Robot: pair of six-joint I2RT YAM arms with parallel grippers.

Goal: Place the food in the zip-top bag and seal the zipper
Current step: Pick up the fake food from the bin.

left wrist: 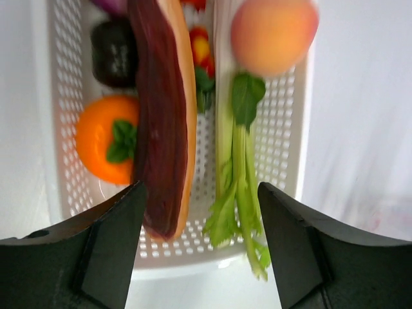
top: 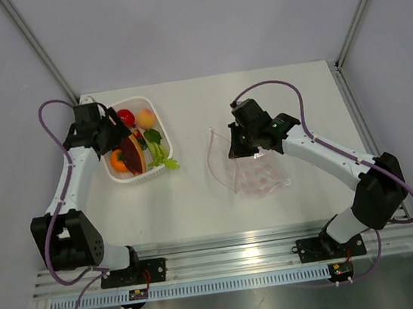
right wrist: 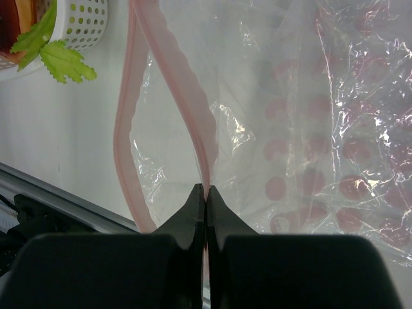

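Above the white slotted plastic basket (top: 158, 123) holding small toy produce (left wrist: 103, 148), the left gripper (left wrist: 199, 190) hangs open, while the right gripper (right wrist: 205, 193) pinches the pink zipper strip (right wrist: 187, 122) of the clear crinkly plastic bag (top: 255, 177), a thin hold any tug could slip.

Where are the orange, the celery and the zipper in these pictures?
orange (left wrist: 93, 138): left wrist view, on its skin, left of its green leaf.
celery (left wrist: 241, 167): left wrist view, on the green stems.
zipper (right wrist: 192, 96): right wrist view, on the middle of the wavy pink strip.
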